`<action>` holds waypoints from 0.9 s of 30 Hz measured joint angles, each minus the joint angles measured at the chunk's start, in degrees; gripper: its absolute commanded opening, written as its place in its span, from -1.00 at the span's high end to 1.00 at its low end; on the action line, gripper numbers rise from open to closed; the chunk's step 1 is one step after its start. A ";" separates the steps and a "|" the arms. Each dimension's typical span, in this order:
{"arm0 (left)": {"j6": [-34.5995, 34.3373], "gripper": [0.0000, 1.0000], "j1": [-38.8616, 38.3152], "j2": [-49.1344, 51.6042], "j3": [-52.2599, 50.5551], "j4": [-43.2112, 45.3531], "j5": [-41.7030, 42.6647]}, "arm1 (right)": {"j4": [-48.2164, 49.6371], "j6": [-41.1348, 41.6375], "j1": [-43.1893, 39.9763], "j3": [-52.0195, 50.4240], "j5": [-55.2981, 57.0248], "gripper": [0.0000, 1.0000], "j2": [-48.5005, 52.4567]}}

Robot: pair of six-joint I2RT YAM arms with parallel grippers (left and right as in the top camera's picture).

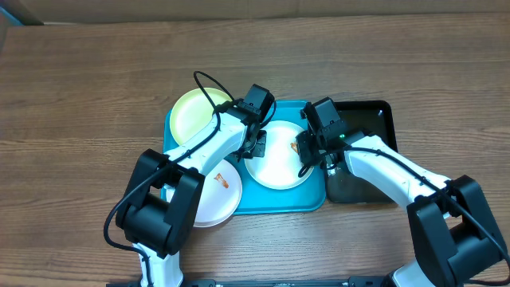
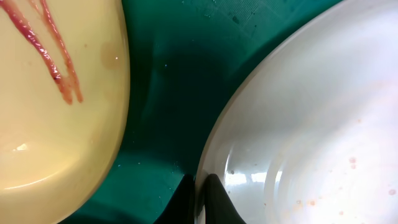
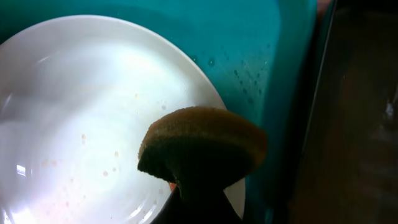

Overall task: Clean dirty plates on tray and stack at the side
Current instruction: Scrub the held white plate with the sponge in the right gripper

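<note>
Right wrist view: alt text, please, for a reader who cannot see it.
The right gripper holds a brown sponge over the rim of a white plate flecked with faint orange specks. The plate sits in a turquoise tray, with a black tray alongside.

The far-left plate, near-left plate and right plate lie on the tray. A narrower tray adjoins its right side.
</note>
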 measured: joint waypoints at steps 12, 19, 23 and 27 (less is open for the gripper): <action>0.00 0.92 0.04 0.00 0.00 -0.02 0.17 | 7.17 0.70 2.34 -0.13 0.85 0.93 6.03; 0.00 0.92 0.09 0.00 0.00 -0.02 0.26 | 6.67 1.40 1.73 0.26 -6.19 0.93 6.27; 0.00 0.92 0.09 0.00 0.00 -0.02 0.28 | 6.75 1.38 1.25 0.26 -17.44 0.93 7.10; 0.00 0.92 0.09 0.00 0.00 -0.04 0.33 | 4.57 1.09 -0.81 1.11 -29.88 0.93 8.52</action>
